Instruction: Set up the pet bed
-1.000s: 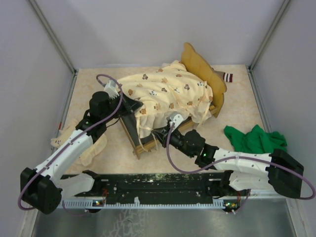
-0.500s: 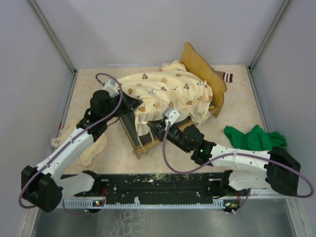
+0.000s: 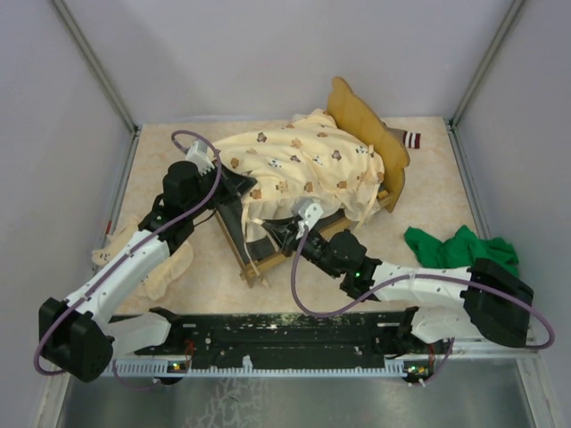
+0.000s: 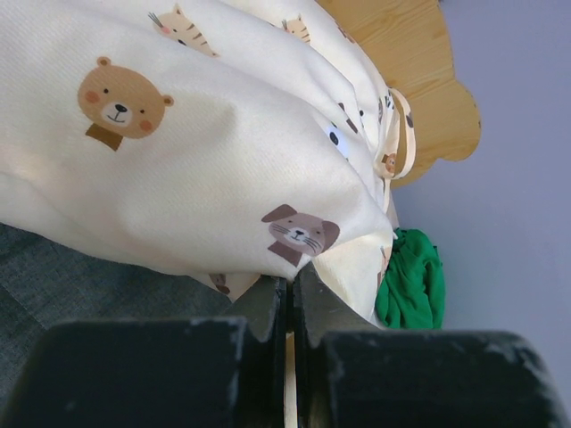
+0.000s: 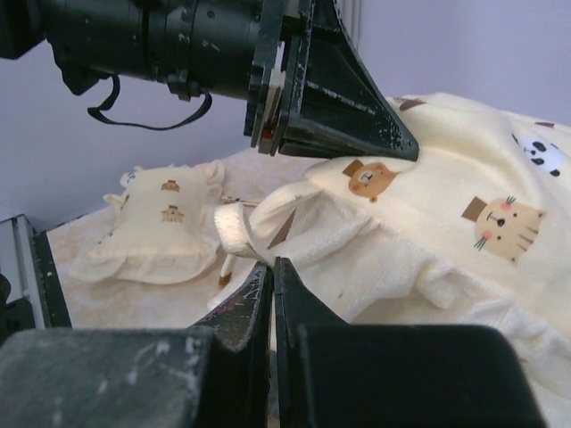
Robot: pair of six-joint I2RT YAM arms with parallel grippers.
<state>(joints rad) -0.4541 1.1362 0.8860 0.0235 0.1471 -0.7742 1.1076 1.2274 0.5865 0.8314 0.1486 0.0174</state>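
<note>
The pet bed (image 3: 357, 111) stood slantwise in the middle of the worktop (image 3: 437, 178), its wavy headboard toward the far right corner. A cream animal-print quilt (image 3: 303, 160) lay heaped over most of it. The left arm (image 3: 134, 259) reached to the quilt's left edge, its jaws clenched with the fabric resting on their tips. The right arm (image 3: 419, 290) reached to the near side of the bed, its jaws also clenched, touching a quilt tie (image 5: 245, 223); whether either pair pinched fabric could not be told. A small pillow (image 3: 165, 267) lay left of the bed, a green cloth (image 3: 455, 250) to the right.
</note>
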